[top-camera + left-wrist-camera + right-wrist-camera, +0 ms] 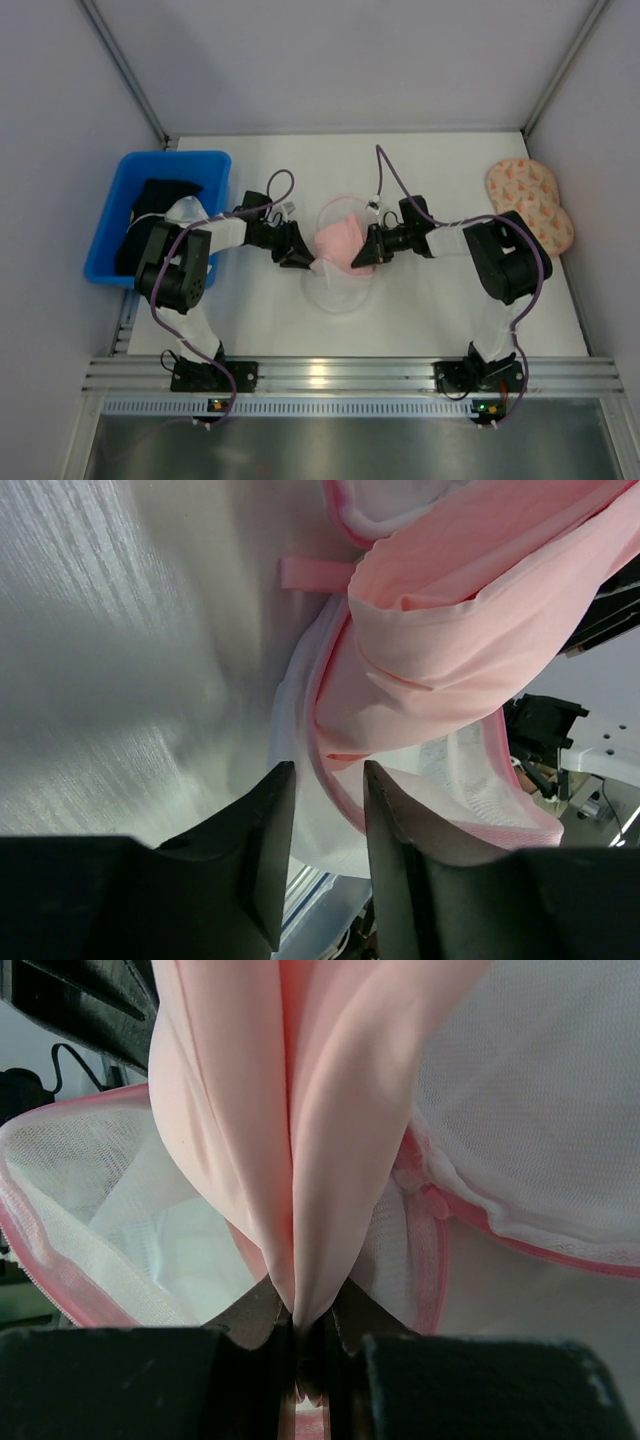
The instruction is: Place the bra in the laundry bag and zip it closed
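The light-pink bra (340, 240) hangs bunched over the open laundry bag (335, 292), a white mesh pouch with pink zipper edging at the table's middle. My right gripper (364, 254) is shut on a fold of the bra (300, 1110), over the right part of the bag, whose rim and zipper (430, 1230) lie beside its fingers. My left gripper (300, 256) is at the bag's left rim. In the left wrist view its jaws (325, 772) stand narrowly apart with a fold of the mesh rim (330, 825) between them. The bra (450, 630) lies above that rim.
A blue plastic bin (112, 215) holding black and white garments (160, 195) stands at the left, behind my left arm. A peach orange-speckled two-lobed item (530, 200) lies at the right rear. The table's front edge has a metal rail (340, 375).
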You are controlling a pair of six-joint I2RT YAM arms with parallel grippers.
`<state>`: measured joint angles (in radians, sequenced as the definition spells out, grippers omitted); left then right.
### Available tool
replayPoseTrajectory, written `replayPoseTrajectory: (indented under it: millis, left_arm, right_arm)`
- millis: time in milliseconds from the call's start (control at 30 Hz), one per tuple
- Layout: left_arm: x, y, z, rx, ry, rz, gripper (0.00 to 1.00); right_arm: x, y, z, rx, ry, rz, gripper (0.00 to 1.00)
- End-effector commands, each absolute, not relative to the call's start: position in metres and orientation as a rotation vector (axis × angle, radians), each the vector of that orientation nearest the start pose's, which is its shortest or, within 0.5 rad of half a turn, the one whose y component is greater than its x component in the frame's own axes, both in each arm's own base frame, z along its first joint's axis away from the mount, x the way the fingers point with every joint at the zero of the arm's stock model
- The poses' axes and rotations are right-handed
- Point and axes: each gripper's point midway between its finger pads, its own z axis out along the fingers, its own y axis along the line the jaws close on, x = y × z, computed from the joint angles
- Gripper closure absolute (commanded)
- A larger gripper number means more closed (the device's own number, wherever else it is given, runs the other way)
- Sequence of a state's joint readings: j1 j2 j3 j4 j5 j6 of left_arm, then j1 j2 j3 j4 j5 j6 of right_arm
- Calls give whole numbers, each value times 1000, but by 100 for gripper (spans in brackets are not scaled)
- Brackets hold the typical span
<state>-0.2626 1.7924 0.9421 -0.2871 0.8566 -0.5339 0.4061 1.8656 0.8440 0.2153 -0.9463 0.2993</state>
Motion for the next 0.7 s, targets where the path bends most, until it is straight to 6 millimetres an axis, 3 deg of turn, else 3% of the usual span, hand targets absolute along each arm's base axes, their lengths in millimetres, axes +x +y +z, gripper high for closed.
replayPoseTrajectory:
  millis: [0, 33, 67, 200, 300, 333, 400, 467, 500, 567, 600, 633, 667]
  left_arm:
    - [291, -236, 65, -39, 2680, -1429, 65]
    - [291, -237, 59, -28, 2692, -1419, 70]
    - [292, -237, 57, -18, 2695, -1404, 82]
    - [319, -232, 58, 35, 2640, -1287, 100]
    - [341, -234, 67, 64, 2576, -1242, 100]
    - [348, -236, 70, 62, 2551, -1242, 100]
    - [362, -239, 78, 72, 2511, -1232, 100]
    - [373, -242, 87, 99, 2447, -1228, 100]
    - [377, -243, 91, 108, 2424, -1226, 100]
    - [383, -247, 98, 101, 2384, -1258, 100]
    - [389, -250, 104, 110, 2345, -1273, 100]
    - [389, -253, 108, 86, 2337, -1303, 100]
    - [392, -254, 112, 93, 2304, -1319, 100]
  right_arm:
    - [267, 289, 66, -715, 2218, 1494, 100]
    - [263, 290, 69, -728, 2213, 1529, 100]
    - [262, 290, 73, -738, 2207, 1548, 100]
    - [246, 293, 90, -775, 2195, 1701, 100]
    - [226, 293, 95, -809, 2216, 1825, 100]
    - [222, 295, 97, -888, 2166, 1839, 100]
    - [203, 294, 96, -928, 2244, 1906, 100]
    - [190, 294, 95, -1071, 2170, 1929, 100]
    - [171, 289, 90, -1044, 2291, 1998, 100]
    - [168, 293, 91, -1176, 2199, 2003, 100]
    - [150, 288, 88, -1129, 2341, 2088, 100]
    - [155, 293, 89, -1243, 2216, 2073, 100]
    - [151, 292, 90, -1255, 2232, 2101, 100]
